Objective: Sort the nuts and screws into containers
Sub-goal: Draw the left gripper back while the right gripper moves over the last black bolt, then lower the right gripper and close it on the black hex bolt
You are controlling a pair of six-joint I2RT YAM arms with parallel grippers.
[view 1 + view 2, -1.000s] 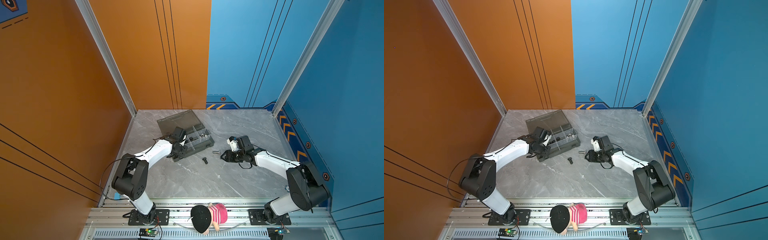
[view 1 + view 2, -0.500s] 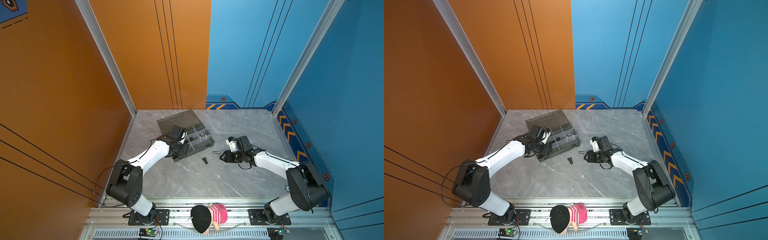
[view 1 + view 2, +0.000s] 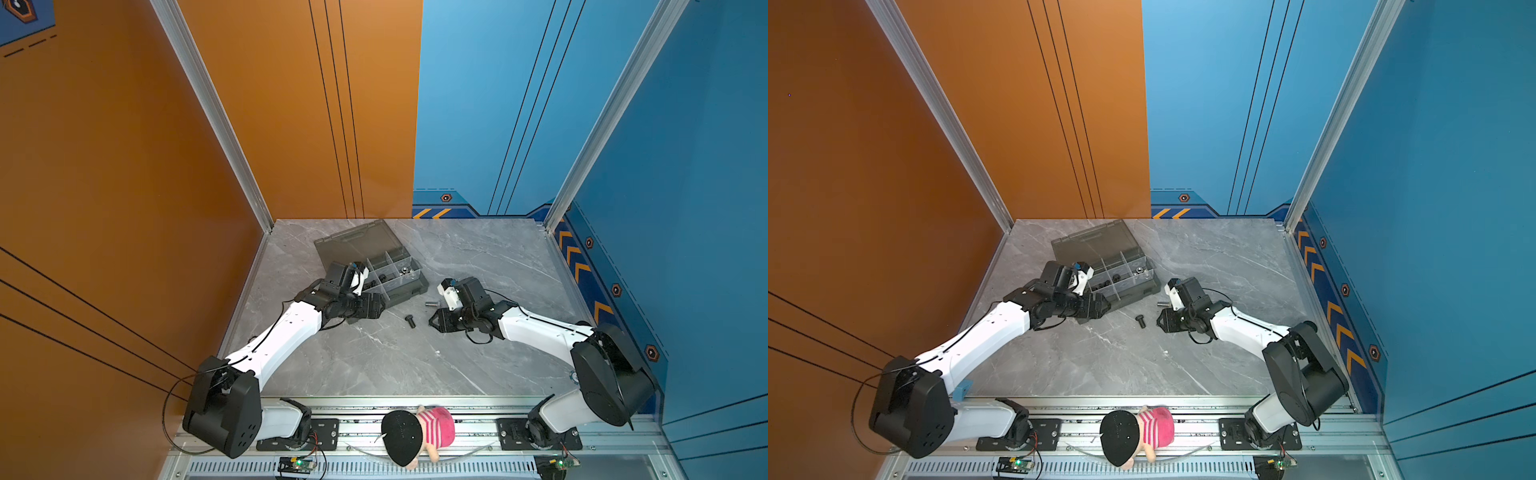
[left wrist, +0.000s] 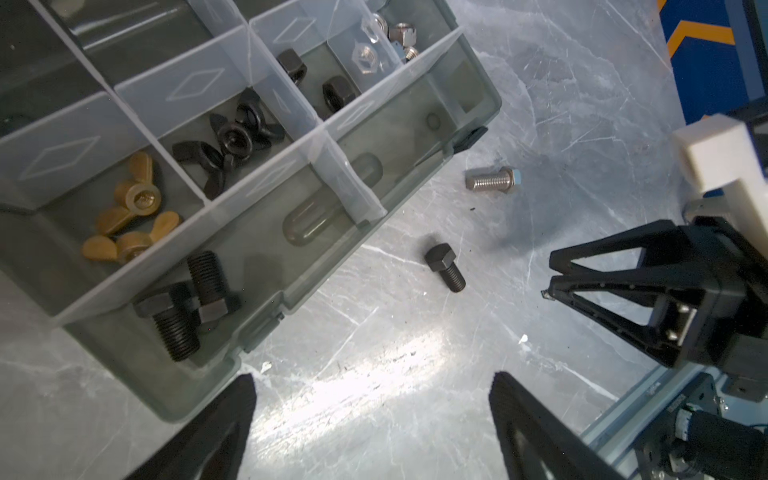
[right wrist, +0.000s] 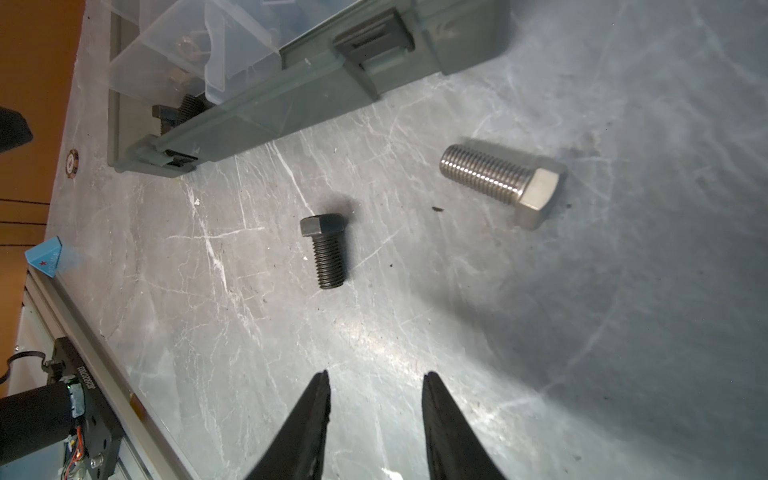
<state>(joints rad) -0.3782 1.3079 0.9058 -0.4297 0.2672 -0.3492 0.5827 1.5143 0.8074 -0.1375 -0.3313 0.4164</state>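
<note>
The right gripper (image 5: 376, 376), half-open and empty, faces a black bolt (image 5: 326, 251) ahead of its tips; the left gripper (image 4: 372, 378) gapes, empty. An off-centre pinch could roll the bolt away.

L gripper (image 4: 372, 378) has opened wide & slid to the near corner of the case (image 3: 409, 287). L arm (image 3: 286, 332) now reaches out lower & longer.

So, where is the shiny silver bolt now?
In both top views the shiny silver bolt lies on the grey marble table right of centre, just off the right corner of the smoky grey plastic case, with the short black bolt nearby.
</note>
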